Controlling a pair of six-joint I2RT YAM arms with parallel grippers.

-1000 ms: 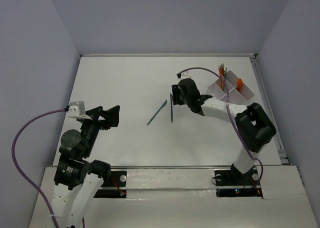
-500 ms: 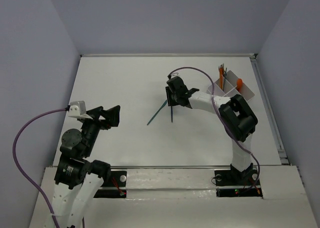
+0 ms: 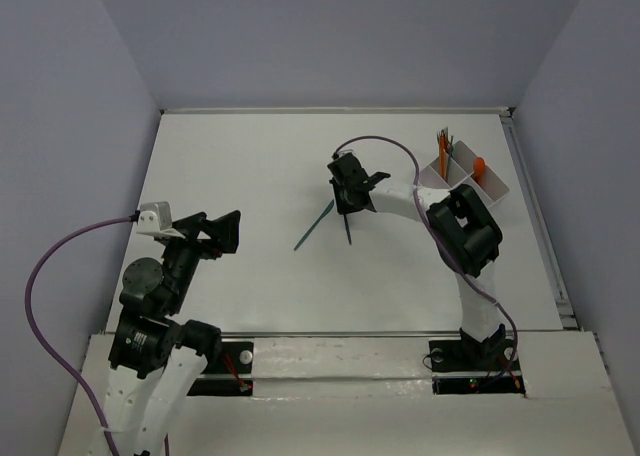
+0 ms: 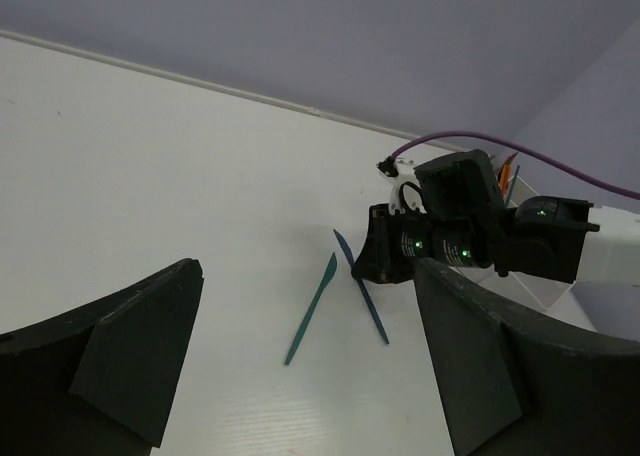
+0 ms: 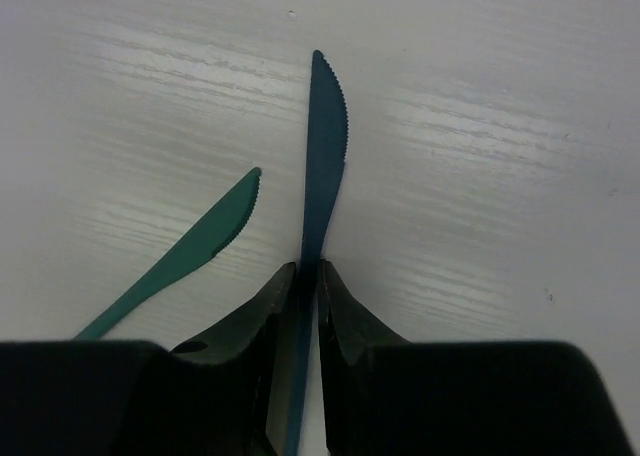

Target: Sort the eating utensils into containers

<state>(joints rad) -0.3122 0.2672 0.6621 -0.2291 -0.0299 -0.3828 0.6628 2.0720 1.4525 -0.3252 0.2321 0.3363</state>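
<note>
White arms (image 3: 400,204), black joints (image 3: 465,231), purple cables (image 3: 380,138)

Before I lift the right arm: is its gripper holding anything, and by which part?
The right gripper pinches a dark teal knife by its handle, serrated blade sticking out ahead.

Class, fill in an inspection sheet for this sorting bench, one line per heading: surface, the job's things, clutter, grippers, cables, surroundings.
Surface: white table, faint sheen.
Job's things: darker teal knife on the table, its handle between the right fingers; greener teal knife lying loose beside it; white divided tray at the far right, with orange and dark utensils standing in it.
Clutter: nothing seen.
Grippers: right gripper shut on the darker teal knife; left gripper open, empty, above the table.
Cables: a purple cable on the left arm, another on the right arm.
Surroundings: plain lavender-grey walls on three sides.
</note>
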